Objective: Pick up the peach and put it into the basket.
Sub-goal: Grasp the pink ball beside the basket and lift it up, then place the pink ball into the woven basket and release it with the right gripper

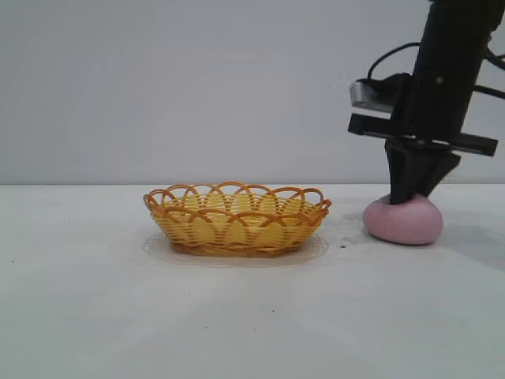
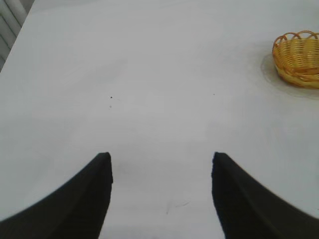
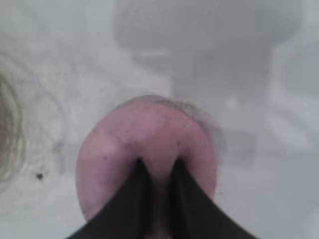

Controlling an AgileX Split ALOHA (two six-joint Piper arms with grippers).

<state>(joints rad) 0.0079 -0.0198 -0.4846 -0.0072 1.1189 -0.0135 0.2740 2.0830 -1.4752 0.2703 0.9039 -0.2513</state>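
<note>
Currently on the grasp step. Right gripper (image 1: 412, 197) is down on top of the peach (image 1: 402, 220), pointing steeply downward; in the right wrist view its two fingers (image 3: 133, 196) are nearly together, pinching a ridge of the soft pink top between them. So it's clenched on the peach, but only on a narrow fold of the top, not around the body.

Peach sits on the table (image 1: 252, 316) at the right side of the exterior view, just beside the basket (image 1: 237, 219) with a gap between them, not touching. It looks squashed low under the gripper. Basket holds nothing that can be seen.

Left gripper (image 2: 160, 164) is idle, jaws standing apart over bare table, holding nothing (basket rim shows at the edge of its wrist view).

Next move, as a judgement: lift straight up to clear the scalloped rim, carry across toward the basket, lower over its middle, release. Main risk is the shallow pinch: the soft lump may slip or tear free on the lift, so rise slowly and check it comes along.
</note>
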